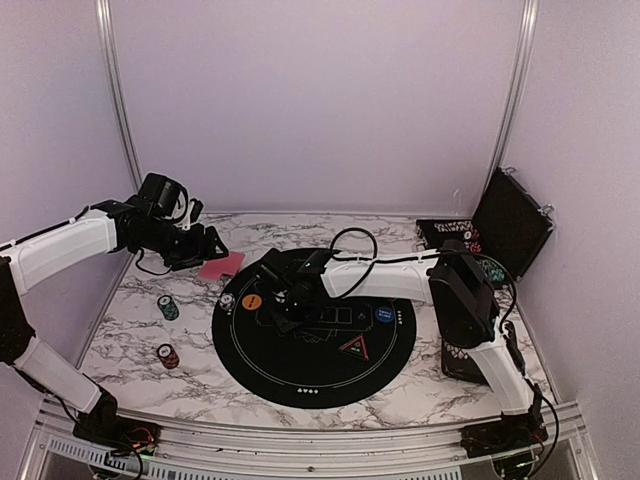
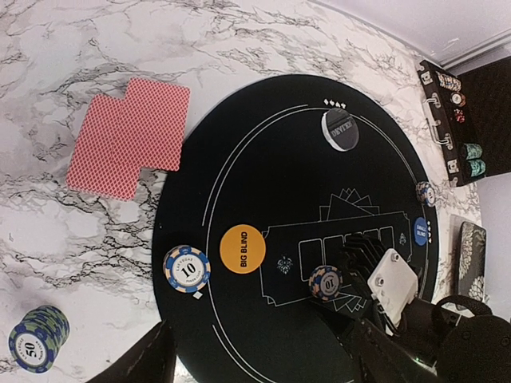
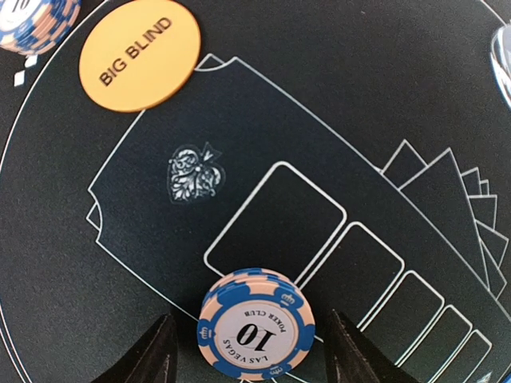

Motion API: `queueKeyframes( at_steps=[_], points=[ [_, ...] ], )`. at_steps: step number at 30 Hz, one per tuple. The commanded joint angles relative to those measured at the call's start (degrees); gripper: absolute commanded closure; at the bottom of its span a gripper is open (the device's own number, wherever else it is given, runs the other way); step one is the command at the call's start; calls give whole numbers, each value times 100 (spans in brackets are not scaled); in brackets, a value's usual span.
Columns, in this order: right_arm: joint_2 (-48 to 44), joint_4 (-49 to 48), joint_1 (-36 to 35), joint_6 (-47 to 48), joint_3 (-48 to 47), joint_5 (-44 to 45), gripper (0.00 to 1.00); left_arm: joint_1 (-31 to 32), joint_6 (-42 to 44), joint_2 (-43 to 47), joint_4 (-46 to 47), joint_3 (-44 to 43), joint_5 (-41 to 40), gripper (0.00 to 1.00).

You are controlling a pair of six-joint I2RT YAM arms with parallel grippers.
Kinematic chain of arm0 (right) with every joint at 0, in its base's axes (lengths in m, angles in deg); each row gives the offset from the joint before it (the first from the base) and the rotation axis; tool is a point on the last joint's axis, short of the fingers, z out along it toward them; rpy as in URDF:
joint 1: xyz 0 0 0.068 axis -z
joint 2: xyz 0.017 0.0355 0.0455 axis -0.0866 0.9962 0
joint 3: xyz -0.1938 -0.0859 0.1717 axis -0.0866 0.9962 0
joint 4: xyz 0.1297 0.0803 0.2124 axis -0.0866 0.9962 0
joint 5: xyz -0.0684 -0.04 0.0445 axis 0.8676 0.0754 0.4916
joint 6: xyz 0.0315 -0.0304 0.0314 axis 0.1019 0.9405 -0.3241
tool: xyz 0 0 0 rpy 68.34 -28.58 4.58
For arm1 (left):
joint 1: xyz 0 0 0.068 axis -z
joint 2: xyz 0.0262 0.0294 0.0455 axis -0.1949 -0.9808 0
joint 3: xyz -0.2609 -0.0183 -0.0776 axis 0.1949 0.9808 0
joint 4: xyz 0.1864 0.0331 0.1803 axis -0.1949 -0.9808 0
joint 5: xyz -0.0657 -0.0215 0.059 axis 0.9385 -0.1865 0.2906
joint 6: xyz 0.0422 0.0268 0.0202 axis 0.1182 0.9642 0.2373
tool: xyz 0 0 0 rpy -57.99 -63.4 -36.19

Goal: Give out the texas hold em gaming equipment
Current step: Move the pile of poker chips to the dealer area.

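Observation:
A small blue-and-peach chip stack marked 10 (image 3: 255, 323) stands on the black mat (image 3: 335, 96), between the fingers of my right gripper (image 3: 255, 361). The jaws are open, with a gap on each side of the stack. My left gripper (image 2: 259, 371) hangs open and empty over the mat's left edge, near the pink-red-backed cards (image 2: 128, 136) on the marble. The orange BIG BLIND button (image 2: 242, 249), another 10 chip (image 2: 186, 269), the blue small blind button (image 2: 421, 231) and a dealer button (image 2: 339, 129) lie on the mat. A triangle marker (image 1: 355, 347) is on the mat's near right.
Two chip stacks (image 1: 168, 307) (image 1: 167, 355) stand on the marble left of the mat. The open black case (image 1: 510, 225) holding more chips sits at the back right. The right arm (image 1: 400, 280) stretches across the mat.

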Motion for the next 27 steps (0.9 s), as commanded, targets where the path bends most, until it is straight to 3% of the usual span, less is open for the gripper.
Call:
queueKeyframes(
  at_steps=[1, 18, 27],
  points=[
    [131, 137, 27, -109, -148, 118, 42, -41, 52, 167, 133, 49, 100, 23],
    [128, 159, 111, -200, 9, 186, 67, -46, 8, 157, 165, 76, 144, 25],
    [-73, 156, 390, -198, 402, 415, 71, -46, -14, 103, 186, 42, 177, 25]
  ],
)
